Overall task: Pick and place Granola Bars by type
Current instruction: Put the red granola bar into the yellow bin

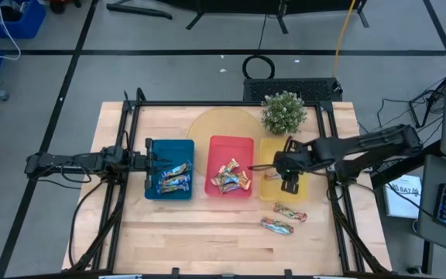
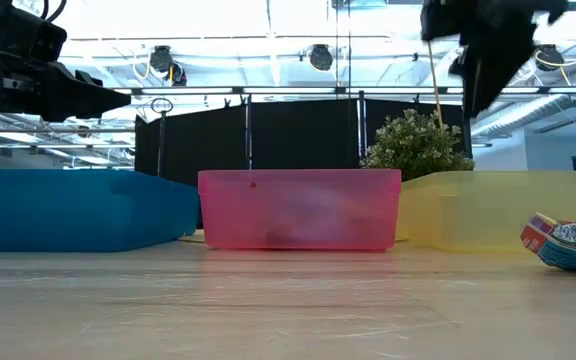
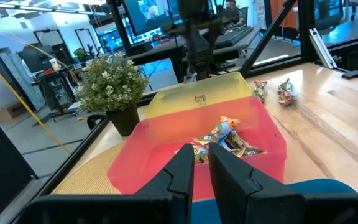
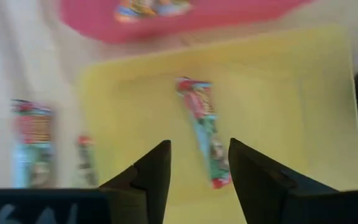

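Three trays stand in a row: the blue tray (image 1: pixel 152 147), the red tray (image 1: pixel 215 147) and the yellow tray (image 1: pixel 268 194). Blue-and-yellow bars (image 1: pixel 173 180) lie in the blue tray and gold bars (image 1: pixel 231 178) in the red one. One red-green bar (image 4: pixel 204 130) lies flat on the yellow tray's floor. Two more red-green bars (image 1: pixel 290 211) (image 1: pixel 277 225) lie on the table near that tray. My right gripper (image 4: pixel 199 155) hovers open above the yellow tray, fingers pointing down, over the bar in it. My left gripper (image 3: pixel 201 163) waits slightly open at the blue tray's left edge.
A potted plant (image 1: pixel 283 112) stands just beyond the yellow tray, just right of a round tan mat (image 1: pixel 207 124). Black frame rails (image 1: pixel 130 139) run along the table's left, far and right sides. Bare wood (image 1: pixel 200 232) lies between the trays and the near edge.
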Tool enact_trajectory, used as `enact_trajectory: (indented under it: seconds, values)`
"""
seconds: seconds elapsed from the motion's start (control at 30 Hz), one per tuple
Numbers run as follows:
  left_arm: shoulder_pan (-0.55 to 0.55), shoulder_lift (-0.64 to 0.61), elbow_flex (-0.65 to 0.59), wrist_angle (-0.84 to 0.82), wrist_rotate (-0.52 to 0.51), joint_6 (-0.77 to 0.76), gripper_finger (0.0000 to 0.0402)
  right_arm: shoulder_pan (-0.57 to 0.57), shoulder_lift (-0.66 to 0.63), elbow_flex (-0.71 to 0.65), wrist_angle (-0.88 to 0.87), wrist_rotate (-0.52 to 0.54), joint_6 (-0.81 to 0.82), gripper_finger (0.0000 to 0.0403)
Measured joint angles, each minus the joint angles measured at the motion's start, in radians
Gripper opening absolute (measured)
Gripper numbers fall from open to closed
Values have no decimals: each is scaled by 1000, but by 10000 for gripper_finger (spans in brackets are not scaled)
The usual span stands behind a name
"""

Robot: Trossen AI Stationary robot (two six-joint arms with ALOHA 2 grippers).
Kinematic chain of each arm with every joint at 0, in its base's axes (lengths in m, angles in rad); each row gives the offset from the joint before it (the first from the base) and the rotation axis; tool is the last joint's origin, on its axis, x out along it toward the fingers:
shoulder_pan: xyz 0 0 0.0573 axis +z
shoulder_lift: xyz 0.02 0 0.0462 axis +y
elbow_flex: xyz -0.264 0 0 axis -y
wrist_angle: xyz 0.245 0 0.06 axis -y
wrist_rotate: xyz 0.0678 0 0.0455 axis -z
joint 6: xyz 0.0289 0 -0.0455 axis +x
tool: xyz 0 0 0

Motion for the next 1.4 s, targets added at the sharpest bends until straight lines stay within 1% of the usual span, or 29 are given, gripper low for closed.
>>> enact_trajectory:
  seconds: [0.1, 0.3, 0.37, 0.43, 0.63, 0.77, 0.93, 1.1, 1.4]
  values:
    - [0, 0, 0, -1, 0, -5, 58, 92, -6, 35, 21, 2, 66, 146]
    - [0, 0, 0, -6, 0, -29, 58, 255, 44, 35, 176, 6, 199, 143]
    - [0, 0, 0, -6, 0, -38, 58, 303, 80, 35, 197, 25, 232, 145]
    - [0, 0, 0, -6, 0, -46, 58, 344, 127, 35, 212, 22, 255, 149]
    - [0, 0, 0, -6, 0, -49, 58, 443, 294, 35, 290, -27, 323, 161]
    - [0, 0, 0, -7, 0, -49, 58, 472, 386, 35, 325, -29, 350, 172]
    - [0, 0, 0, -8, 0, -49, 58, 475, 452, 35, 368, -27, 359, 186]
    - [0, 1, 0, -9, 0, -48, 58, 475, 506, 35, 350, -27, 353, 186]
    - [0, 1, 0, -30, 0, -30, 58, 474, 585, 35, 369, -28, 318, 184]
